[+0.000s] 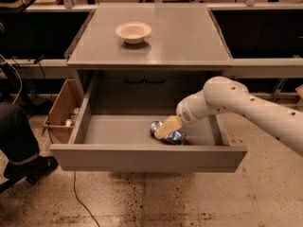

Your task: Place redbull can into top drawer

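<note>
The top drawer [142, 157] is pulled out wide from the grey cabinet. The redbull can [171, 136], blue and silver, lies tilted low on the drawer floor, right of the middle. My gripper [165, 128] reaches down into the drawer from the right on the white arm [227, 100]. It is open over the can, and its tan fingers [168, 126] cover the can's upper side. The can looks to be on the drawer floor.
A cream bowl [133, 32] stands on the cabinet top [189, 37]. A cardboard box [59, 110] with small items sits on the floor left of the drawer. A person's leg and shoe [19, 145] are at the far left. A cable [78, 193] runs across the floor.
</note>
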`<state>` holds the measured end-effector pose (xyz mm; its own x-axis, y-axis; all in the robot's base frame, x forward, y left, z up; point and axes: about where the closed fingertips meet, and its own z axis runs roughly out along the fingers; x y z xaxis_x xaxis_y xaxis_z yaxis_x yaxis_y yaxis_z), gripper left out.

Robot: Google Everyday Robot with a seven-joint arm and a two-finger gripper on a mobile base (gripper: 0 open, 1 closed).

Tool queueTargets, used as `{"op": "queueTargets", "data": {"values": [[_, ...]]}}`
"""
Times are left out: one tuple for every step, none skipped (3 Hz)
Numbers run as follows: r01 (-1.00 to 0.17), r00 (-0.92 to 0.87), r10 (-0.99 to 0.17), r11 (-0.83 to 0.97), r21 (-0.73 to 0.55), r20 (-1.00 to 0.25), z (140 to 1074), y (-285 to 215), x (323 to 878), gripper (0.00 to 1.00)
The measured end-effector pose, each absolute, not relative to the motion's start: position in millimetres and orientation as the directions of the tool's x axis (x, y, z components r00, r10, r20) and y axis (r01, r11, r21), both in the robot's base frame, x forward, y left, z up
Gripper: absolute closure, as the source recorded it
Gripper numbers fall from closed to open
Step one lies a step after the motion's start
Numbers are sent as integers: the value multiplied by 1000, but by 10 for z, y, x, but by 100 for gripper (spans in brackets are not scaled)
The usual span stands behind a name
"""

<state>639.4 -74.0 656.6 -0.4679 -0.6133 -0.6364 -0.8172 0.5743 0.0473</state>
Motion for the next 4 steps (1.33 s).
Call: {"op": "queueTargets", "data": {"values": [[-811,-437,-578,584,24,-690,7085,-967,6378,0],[-813,-376,-580,580,-43,-723,7792,-1284,6298,0],[-816,-316,-622,564,-129,-717,8514,-1553,6253,0],[-817,-309,-625,560,-137,-717,8635,-1586,6252,0]]}}
